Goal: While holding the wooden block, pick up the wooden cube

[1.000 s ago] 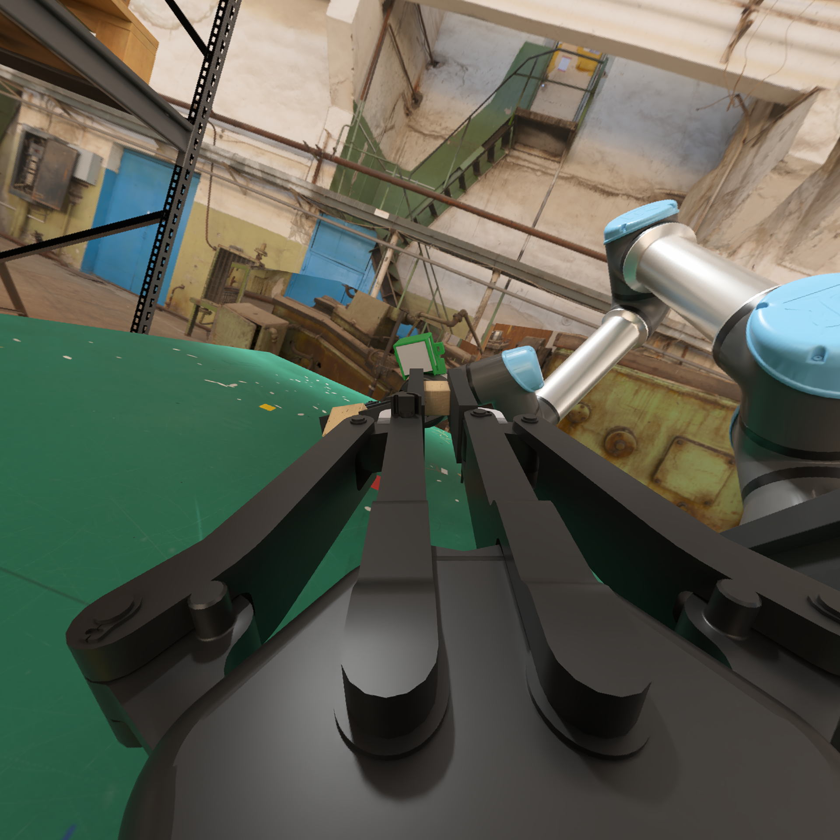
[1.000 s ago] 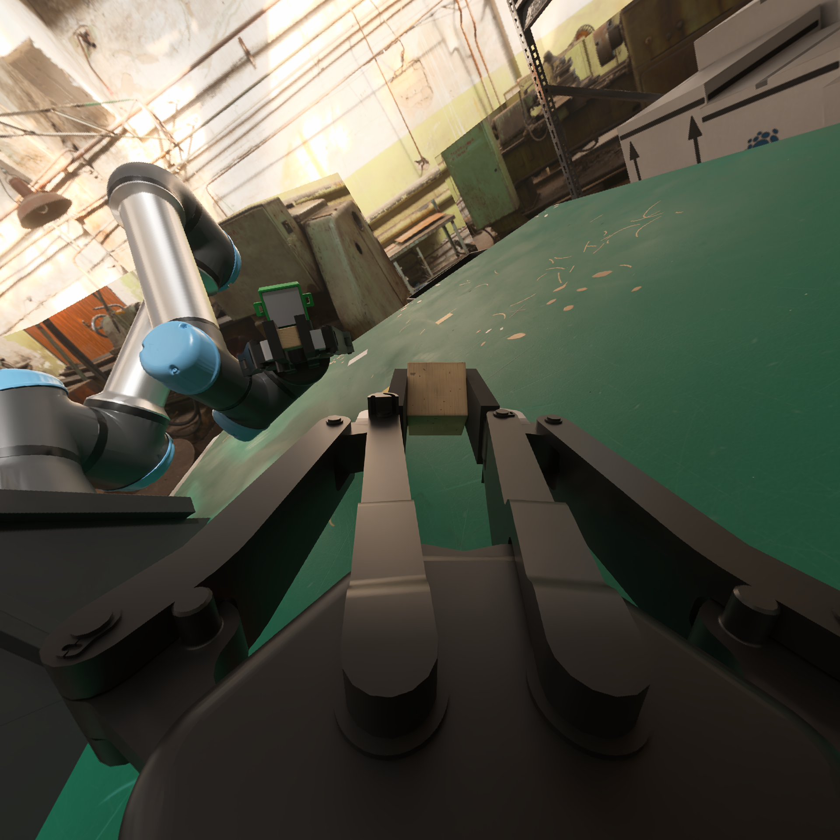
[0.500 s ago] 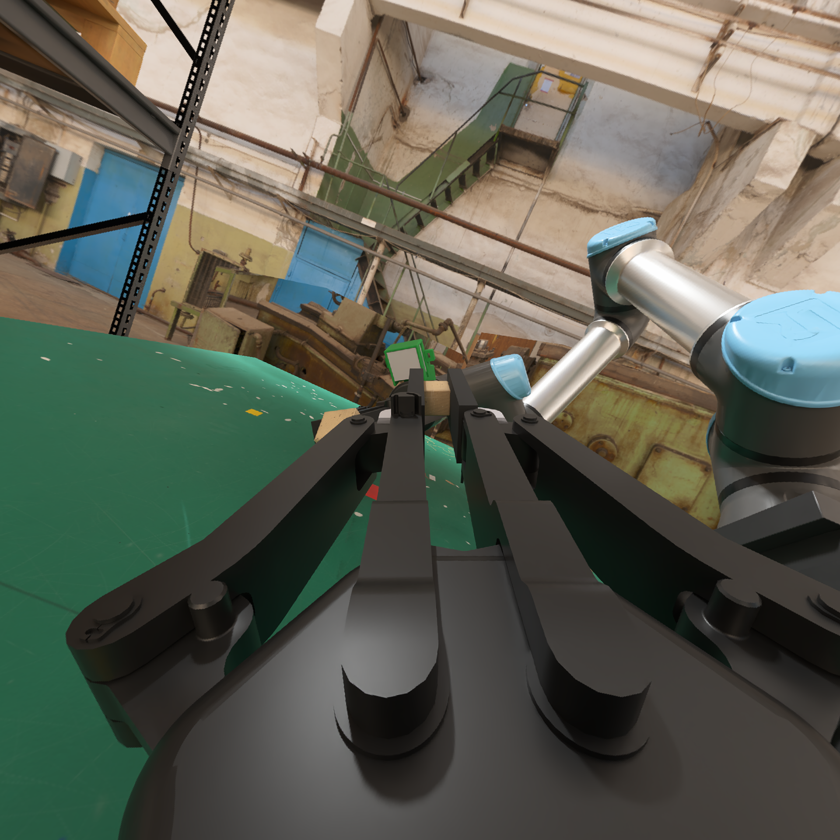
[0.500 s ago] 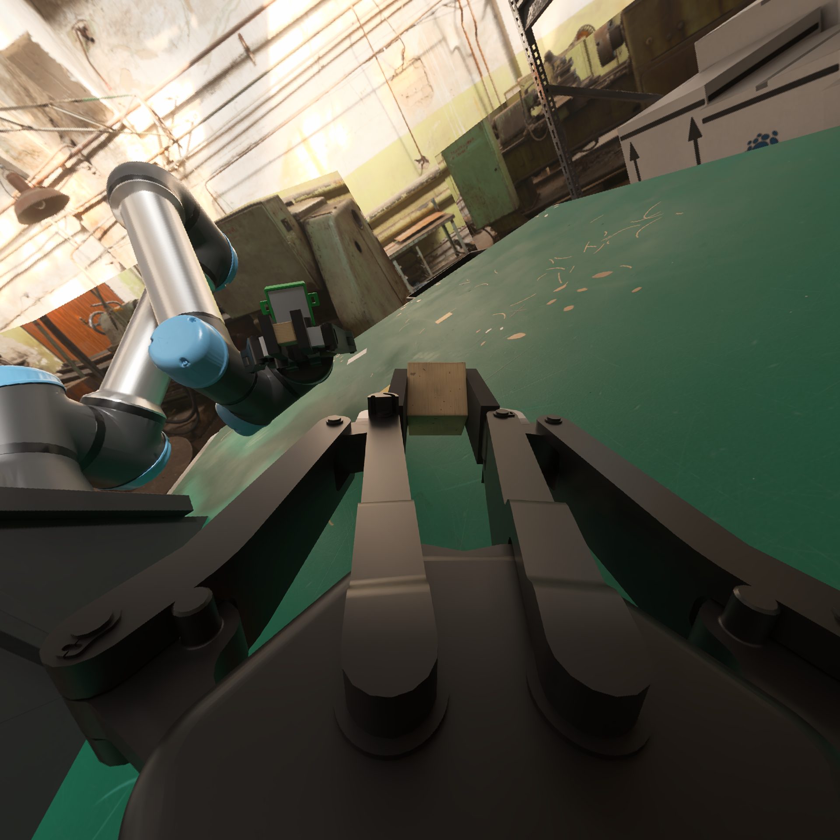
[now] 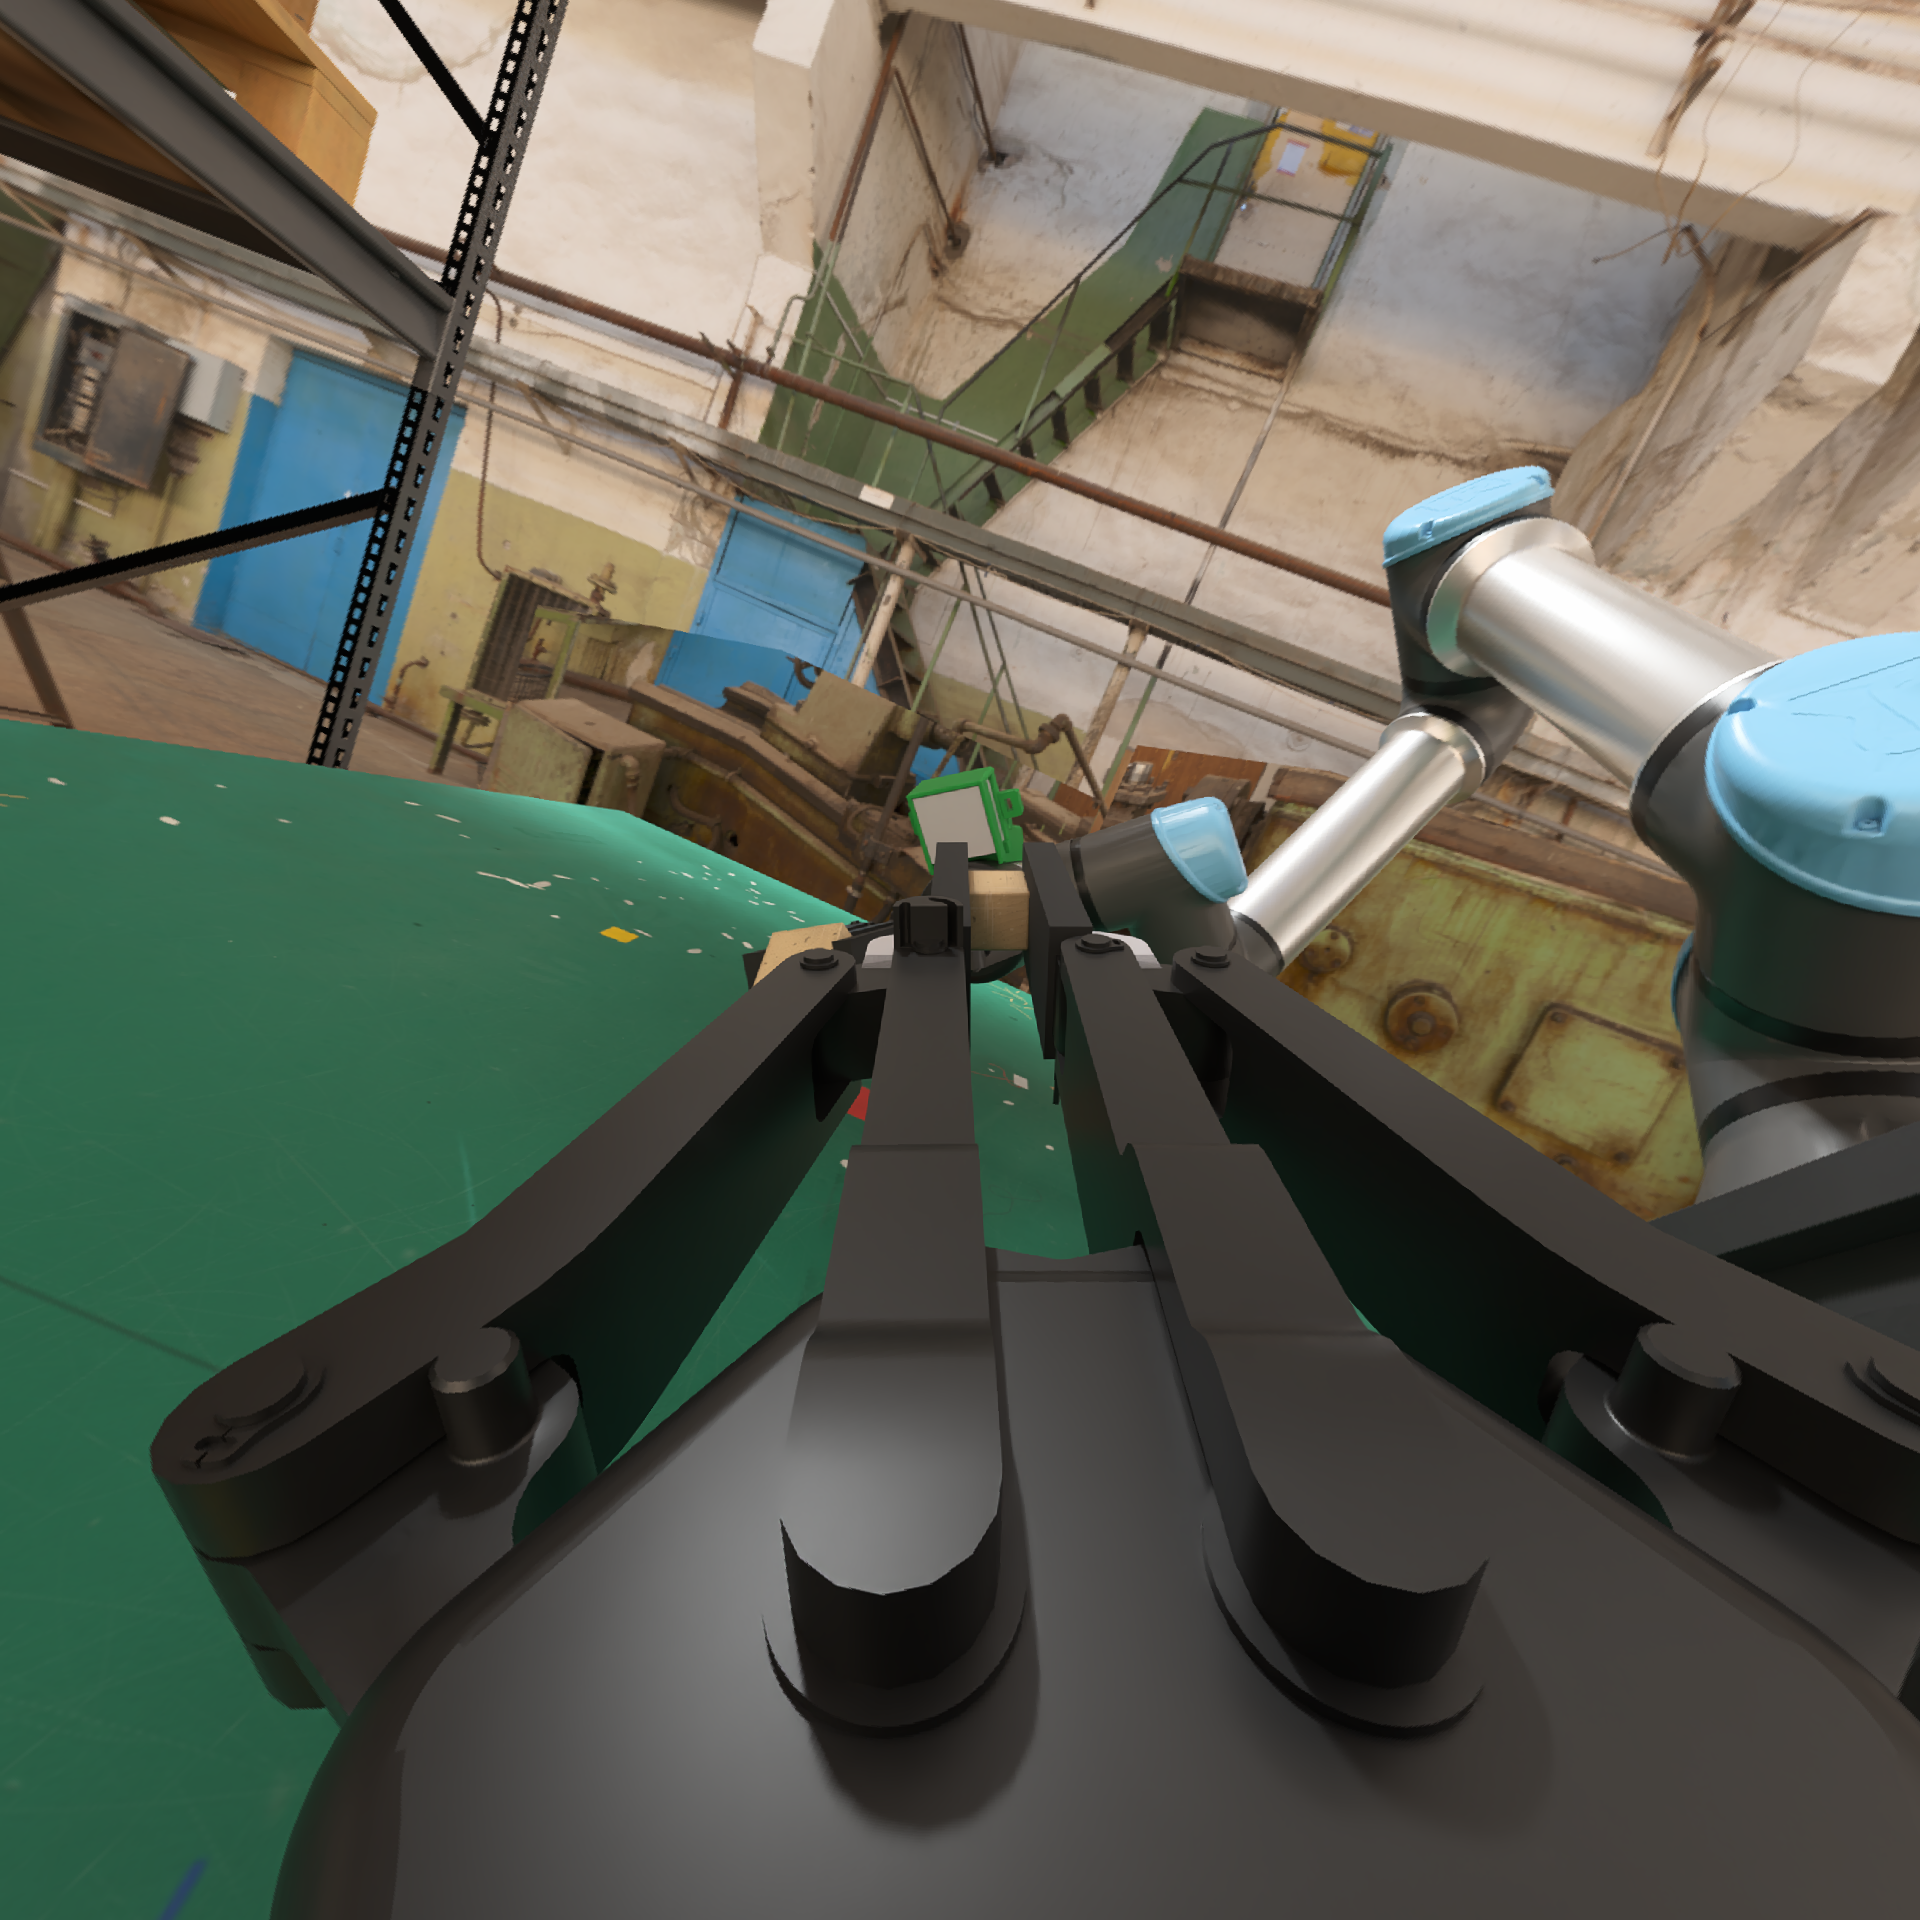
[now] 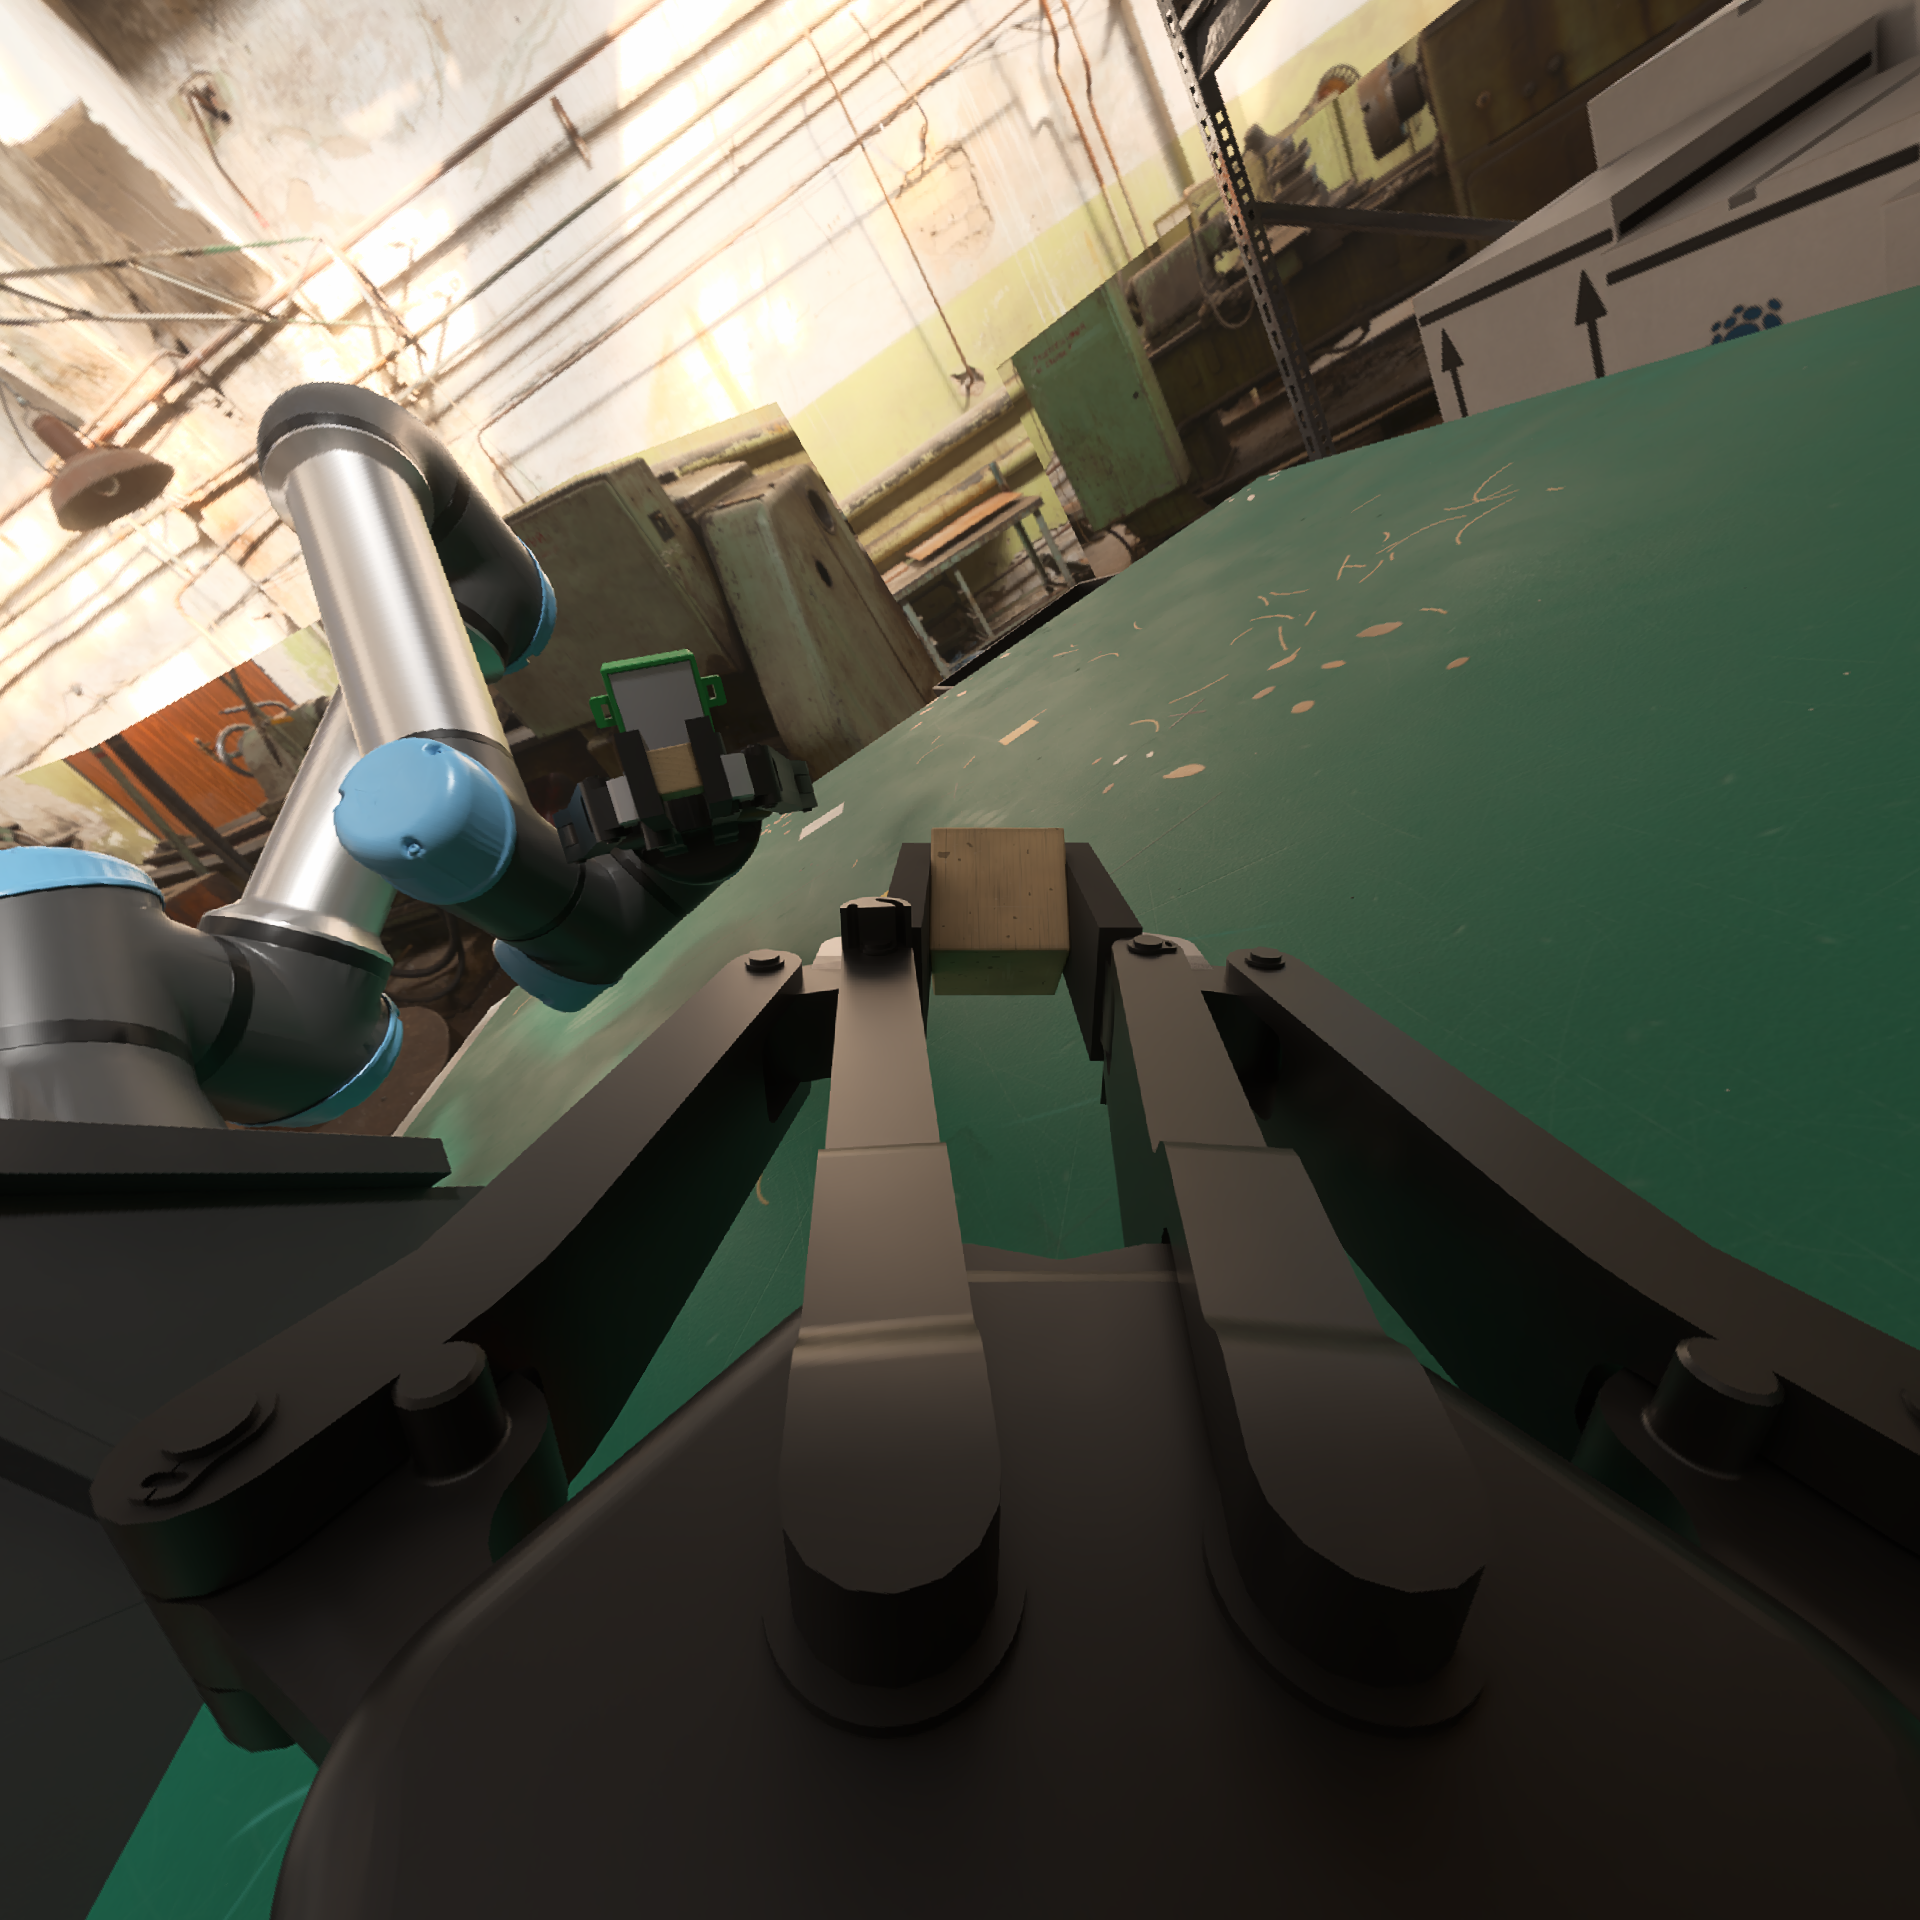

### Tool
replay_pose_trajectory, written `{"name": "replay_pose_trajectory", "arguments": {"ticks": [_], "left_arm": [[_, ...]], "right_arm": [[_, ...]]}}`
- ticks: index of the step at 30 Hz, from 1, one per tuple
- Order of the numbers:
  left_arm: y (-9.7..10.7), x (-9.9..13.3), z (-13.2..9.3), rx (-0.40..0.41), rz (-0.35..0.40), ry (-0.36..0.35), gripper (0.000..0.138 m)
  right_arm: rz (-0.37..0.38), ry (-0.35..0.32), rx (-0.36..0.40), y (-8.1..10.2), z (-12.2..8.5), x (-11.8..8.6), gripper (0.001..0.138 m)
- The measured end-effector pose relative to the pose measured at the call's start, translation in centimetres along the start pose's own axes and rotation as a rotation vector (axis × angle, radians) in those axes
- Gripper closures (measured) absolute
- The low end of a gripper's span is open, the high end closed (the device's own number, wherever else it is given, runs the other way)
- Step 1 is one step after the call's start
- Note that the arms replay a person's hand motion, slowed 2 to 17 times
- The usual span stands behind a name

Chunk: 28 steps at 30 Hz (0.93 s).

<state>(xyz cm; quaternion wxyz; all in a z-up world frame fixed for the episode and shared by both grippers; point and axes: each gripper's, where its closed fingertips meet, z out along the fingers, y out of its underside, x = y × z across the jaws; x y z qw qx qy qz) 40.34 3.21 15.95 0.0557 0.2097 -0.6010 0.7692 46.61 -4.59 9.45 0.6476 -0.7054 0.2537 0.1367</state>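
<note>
My right gripper (image 6: 1000,883) is shut on the wooden cube (image 6: 997,906), a light cube held a little above the green table (image 6: 1455,831). My left gripper (image 5: 992,896) is shut on the smaller wooden block (image 5: 1000,908), held in the air off the table's edge. The left gripper also shows far off in the right wrist view (image 6: 675,774), with the block (image 6: 673,769) between its fingers. In the left wrist view a tan corner of the cube (image 5: 795,948) shows behind my left fingers; the right gripper there is hidden.
The right arm (image 5: 1558,644) reaches in from the right of the left wrist view. The left arm (image 6: 384,644) stands at the left of the right wrist view. White boxes (image 6: 1662,260) and a metal rack (image 5: 416,416) stand beyond the table.
The left wrist view swung slightly and came back. The left arm shifted a little to the right in the right wrist view. Both grippers keep their hold.
</note>
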Motion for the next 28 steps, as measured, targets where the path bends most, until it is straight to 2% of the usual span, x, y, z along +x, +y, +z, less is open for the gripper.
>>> {"name": "replay_pose_trajectory", "arguments": {"ticks": [6,12,20,28], "left_arm": [[0.2,-0.6,0.0,-0.025,0.041,-0.062,0.124],[0.7,-1.6,0.1,-0.077,0.119,-0.169,0.124],[1.3,-3.2,-0.2,-0.17,0.272,-0.353,0.124],[1.6,-3.9,-0.2,-0.258,0.46,-0.495,0.124]], "right_arm": [[0.003,-0.003,0.001,0.0,0.0,-0.1,0.107],[0.003,-0.002,0.001,0.0,0.1,-0.1,0.107],[-0.004,0.01,0.001,0.1,0.1,0.0,0.107],[-0.008,0.031,0.015,-0.1,0.2,0.2,0.107]]}}
